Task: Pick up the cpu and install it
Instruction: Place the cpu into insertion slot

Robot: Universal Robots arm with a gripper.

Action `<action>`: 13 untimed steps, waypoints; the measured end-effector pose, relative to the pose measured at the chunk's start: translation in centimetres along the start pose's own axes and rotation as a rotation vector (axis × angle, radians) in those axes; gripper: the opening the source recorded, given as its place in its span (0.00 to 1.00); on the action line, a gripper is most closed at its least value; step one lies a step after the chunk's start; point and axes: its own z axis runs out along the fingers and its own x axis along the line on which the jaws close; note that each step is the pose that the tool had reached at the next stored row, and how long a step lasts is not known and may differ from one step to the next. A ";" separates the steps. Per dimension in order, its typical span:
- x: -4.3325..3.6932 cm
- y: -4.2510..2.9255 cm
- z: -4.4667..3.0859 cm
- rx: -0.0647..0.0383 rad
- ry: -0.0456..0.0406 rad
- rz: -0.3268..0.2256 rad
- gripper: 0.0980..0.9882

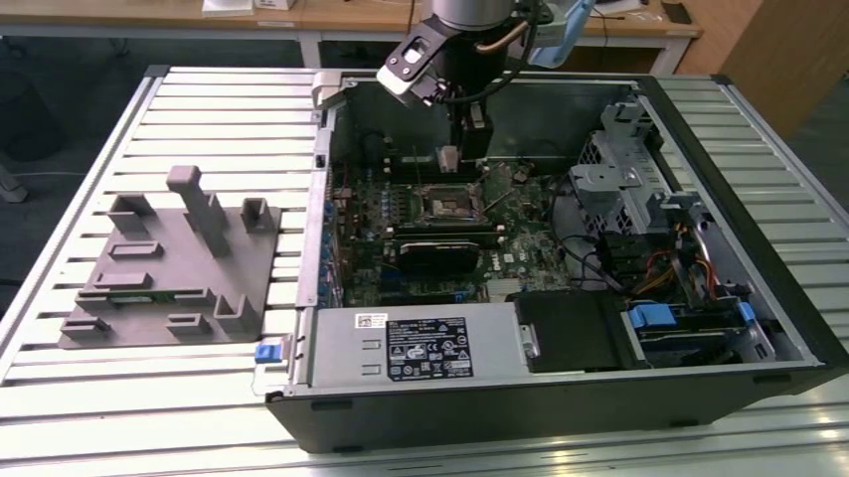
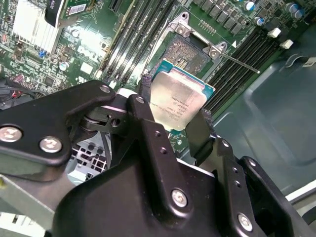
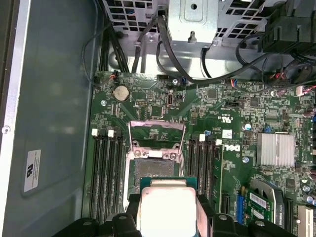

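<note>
Hovering above the open socket (image 3: 153,167) inside the case (image 1: 743,149), the gripper (image 2: 174,104) has its jaws closed on the cpu (image 2: 181,93), pinched by two opposite edges and held clear of the board (image 3: 222,101). Seating it well likely means squaring the chip to the socket frame, keeping it level, and lowering gently, with no sideways push on the contacts.
</note>
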 end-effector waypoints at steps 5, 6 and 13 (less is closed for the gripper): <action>0.00 -0.01 0.16 0.000 0.0002 0.000 0.48; 0.00 -0.01 0.17 0.000 0.0001 0.000 0.48; 0.01 -0.02 0.31 0.000 0.0003 0.000 0.48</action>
